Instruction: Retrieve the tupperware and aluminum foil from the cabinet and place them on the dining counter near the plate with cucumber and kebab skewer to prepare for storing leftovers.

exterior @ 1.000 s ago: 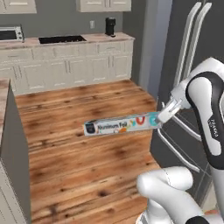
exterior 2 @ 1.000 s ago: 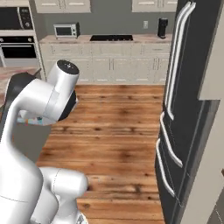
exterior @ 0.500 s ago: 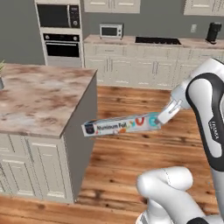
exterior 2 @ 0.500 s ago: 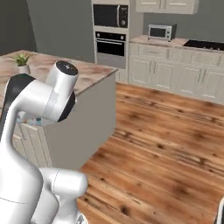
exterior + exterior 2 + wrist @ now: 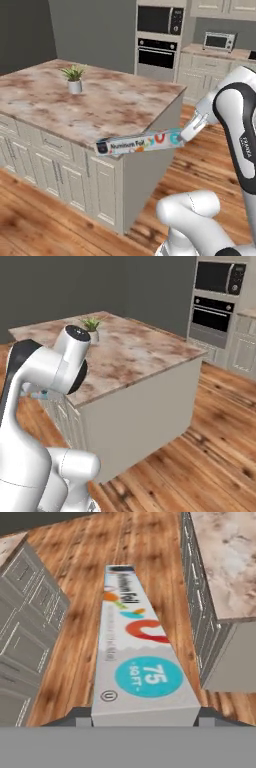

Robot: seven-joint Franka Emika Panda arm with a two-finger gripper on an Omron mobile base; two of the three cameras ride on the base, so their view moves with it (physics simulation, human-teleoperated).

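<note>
While the carton is carried: the step in hand looks like transport — foil out of the cabinet, not yet set down.
End effector (image 5: pixel 186 135): clamped on one end of the aluminum foil (image 5: pixel 137 143), at the end with the red and teal marks.
Foil position: held level in the air, stretching away from the end effector, beside the corner of a marbled kitchen island (image 5: pixel 115 105) with a small potted plant (image 5: pixel 74 79).
Next move: I judge it must reach the dining counter and lower the carton flat near the plate — neither is seen here.
</note>
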